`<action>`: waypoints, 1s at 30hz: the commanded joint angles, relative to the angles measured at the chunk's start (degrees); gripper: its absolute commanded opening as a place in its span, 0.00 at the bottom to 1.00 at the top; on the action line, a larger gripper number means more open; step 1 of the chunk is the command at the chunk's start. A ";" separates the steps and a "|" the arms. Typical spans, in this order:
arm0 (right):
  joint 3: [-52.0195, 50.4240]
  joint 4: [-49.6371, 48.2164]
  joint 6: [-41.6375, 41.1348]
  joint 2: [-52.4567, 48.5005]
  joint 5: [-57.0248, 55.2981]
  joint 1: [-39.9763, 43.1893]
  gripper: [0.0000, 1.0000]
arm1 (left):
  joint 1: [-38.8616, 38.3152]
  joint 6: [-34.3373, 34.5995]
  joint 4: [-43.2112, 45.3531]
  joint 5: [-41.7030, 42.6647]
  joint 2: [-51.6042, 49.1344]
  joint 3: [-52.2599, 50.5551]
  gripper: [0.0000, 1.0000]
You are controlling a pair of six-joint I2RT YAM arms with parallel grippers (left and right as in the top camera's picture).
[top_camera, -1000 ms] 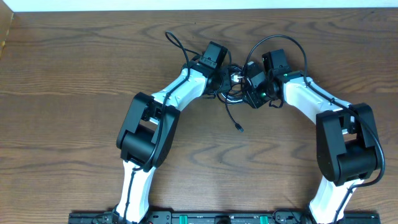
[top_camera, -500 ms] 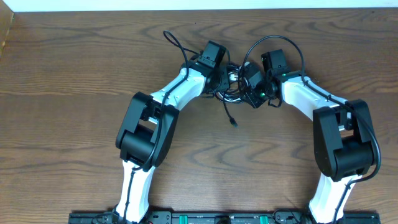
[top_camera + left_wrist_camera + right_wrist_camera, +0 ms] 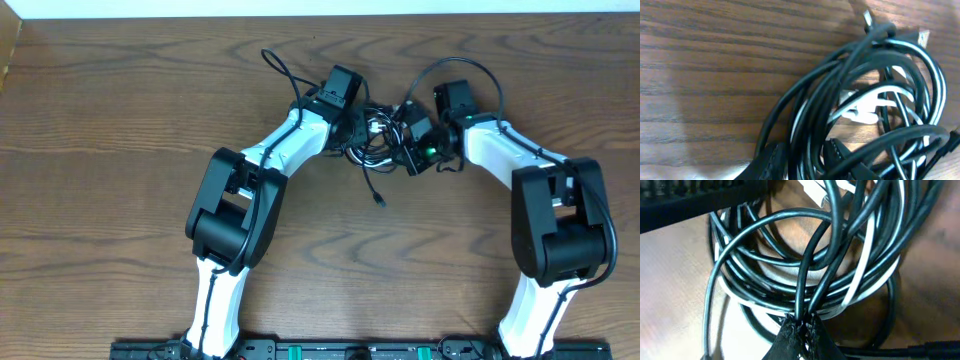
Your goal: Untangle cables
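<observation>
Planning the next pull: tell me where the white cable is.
The white cable lies tangled inside the black cables, upper centre of the overhead view, between the left tool and the right tool.

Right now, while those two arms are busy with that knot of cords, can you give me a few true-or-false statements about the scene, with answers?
1. The right gripper is pinched shut on black strands of the cable bundle. True.
2. Every cord in the bundle is black. False: a white cable runs through it.
3. The bundle lies on a wooden table. True.
4. The two arms work at opposite ends of the table. False: the left gripper and the right gripper both meet at the bundle.
5. A loose black end trails out of the bundle onto bare wood. True.
</observation>
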State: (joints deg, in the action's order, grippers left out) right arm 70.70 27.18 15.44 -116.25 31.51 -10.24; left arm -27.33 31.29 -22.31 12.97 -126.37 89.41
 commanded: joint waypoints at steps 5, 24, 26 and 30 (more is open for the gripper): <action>-1.25 1.44 -6.29 -0.44 32.72 9.62 0.01 | 0.07 0.07 -1.22 -1.49 -2.16 -0.46 0.32; -1.22 -36.28 -54.05 -0.44 53.48 15.67 0.01 | 2.36 0.09 -2.45 -6.67 -2.16 -0.46 0.27; -1.22 -41.68 -59.52 -0.44 52.48 15.67 0.01 | 3.02 0.07 -2.49 -6.67 -2.16 -0.48 0.27; -1.22 -53.42 -66.42 -0.44 50.51 15.58 0.01 | 4.24 0.07 -2.49 -6.60 -2.16 -0.94 0.27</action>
State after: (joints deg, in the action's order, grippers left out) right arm 69.04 -22.31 -40.47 -116.95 82.43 5.39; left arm -24.84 31.31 -23.57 9.50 -126.37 89.73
